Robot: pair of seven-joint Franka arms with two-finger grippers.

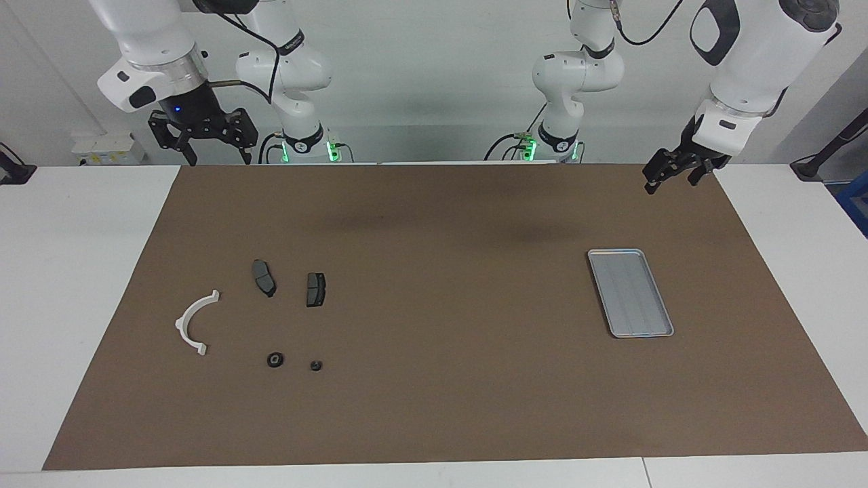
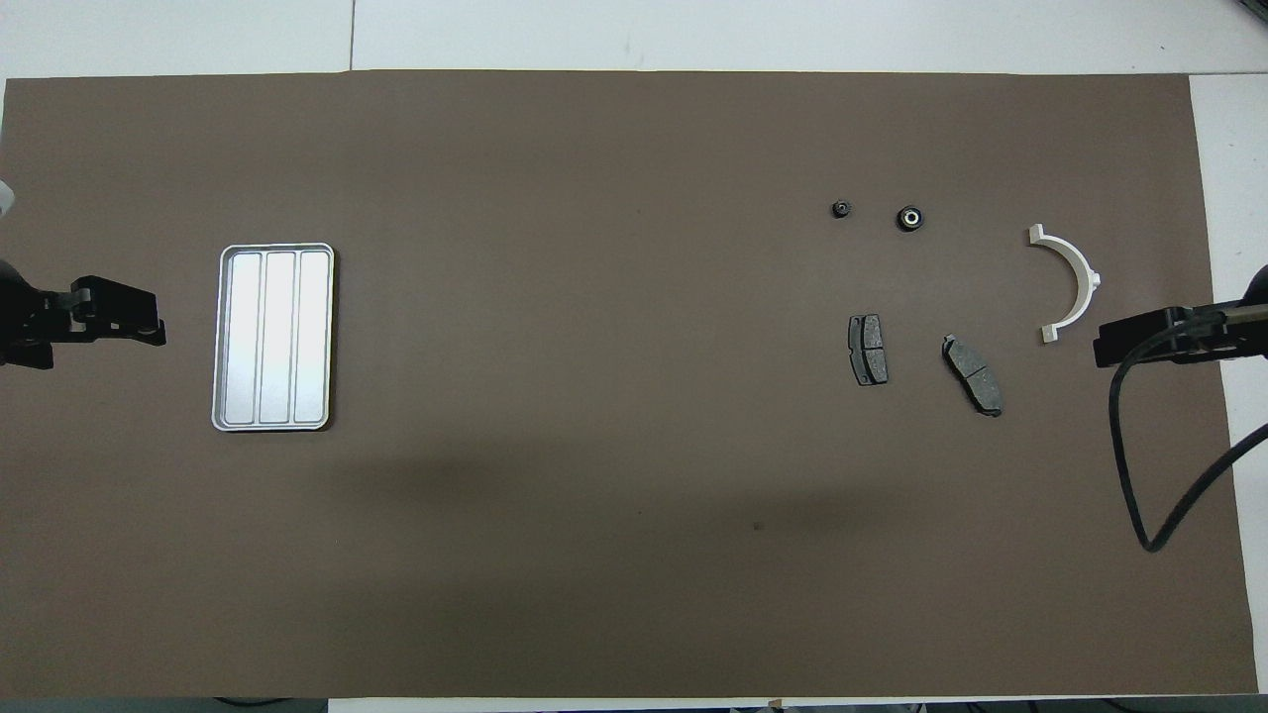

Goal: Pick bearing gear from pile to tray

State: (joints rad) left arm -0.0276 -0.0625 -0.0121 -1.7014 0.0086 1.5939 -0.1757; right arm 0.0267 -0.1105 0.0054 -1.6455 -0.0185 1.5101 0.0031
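The pile lies on the brown mat toward the right arm's end. It holds a white arc (image 1: 194,322) (image 2: 1070,284), two dark grey pads (image 1: 264,278) (image 1: 315,289), a larger black ring (image 1: 274,360) (image 2: 909,218) and a smaller black round piece (image 1: 315,366) (image 2: 840,209). I cannot tell which round piece is the bearing gear. The silver tray (image 1: 630,293) (image 2: 273,337) lies bare toward the left arm's end. My right gripper (image 1: 218,160) (image 2: 1102,349) hangs open and high over the mat's edge by the pile. My left gripper (image 1: 670,184) (image 2: 158,332) waits open beside the tray, holding nothing.
The brown mat (image 1: 441,407) covers most of the white table (image 1: 74,271). A black cable (image 2: 1139,465) loops down from the right arm over the mat's end. Both arm bases stand at the robots' edge of the table.
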